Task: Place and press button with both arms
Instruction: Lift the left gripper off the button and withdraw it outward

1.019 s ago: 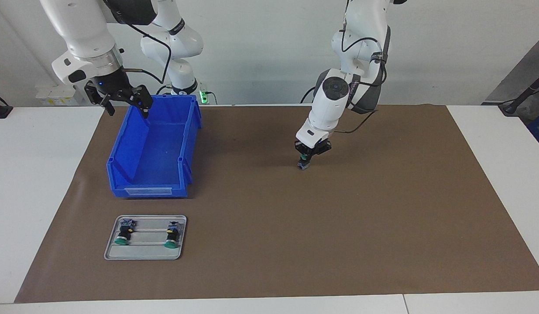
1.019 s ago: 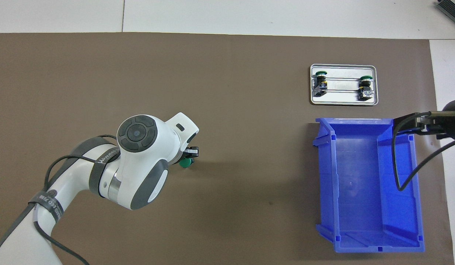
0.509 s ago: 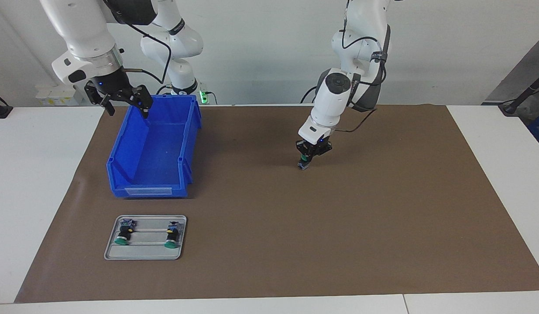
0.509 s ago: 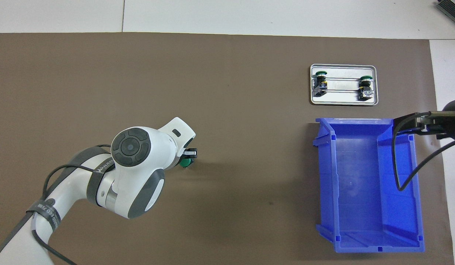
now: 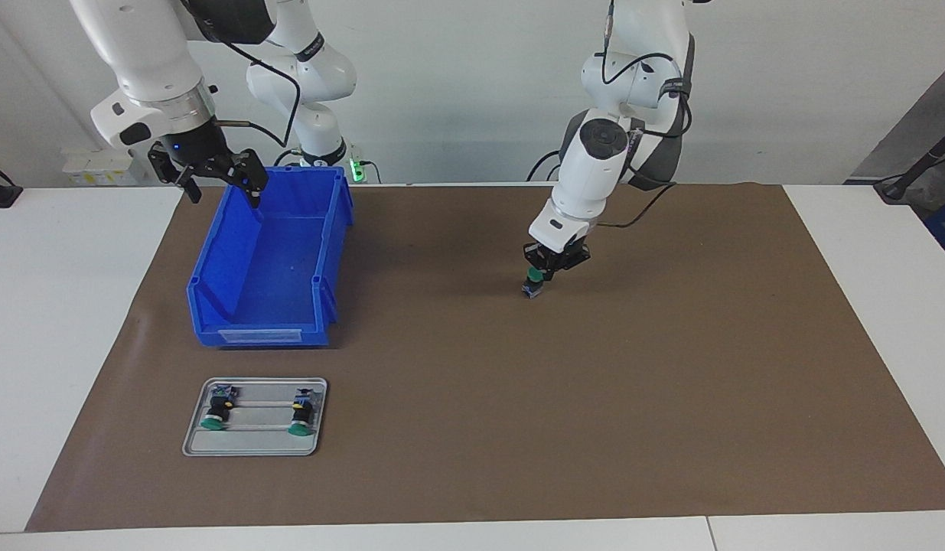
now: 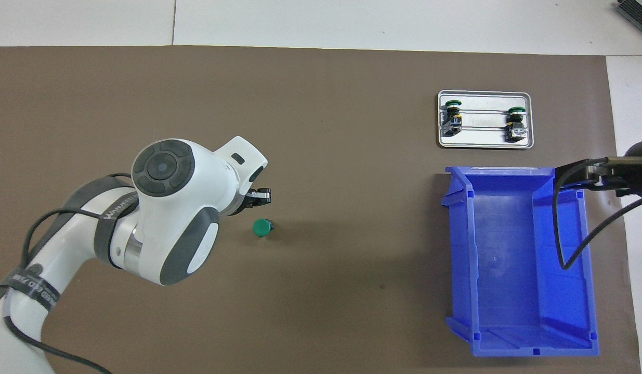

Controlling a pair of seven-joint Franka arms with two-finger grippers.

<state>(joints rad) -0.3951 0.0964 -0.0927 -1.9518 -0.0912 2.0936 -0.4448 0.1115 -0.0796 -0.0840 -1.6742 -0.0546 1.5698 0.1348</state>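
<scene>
The button [image 5: 532, 285] stands upright on the brown mat [image 5: 594, 398], green cap up, roughly in the middle of the table and somewhat toward the edge where the robots stand. The left hand [image 5: 545, 269] hangs just above it, fingers clenched together on nothing; from overhead the hand [image 6: 259, 196] sits beside the cap [image 6: 261, 227], apart from it. The right hand [image 5: 212, 177] waits with its fingers spread wide and empty over the rim of the blue bin [image 5: 273, 260] at the right arm's end of the table. Farther from the robots than the bin, a grey tray [image 5: 254, 446] carries two more buttons [image 5: 214, 412] [image 5: 301, 415] lying on their sides
</scene>
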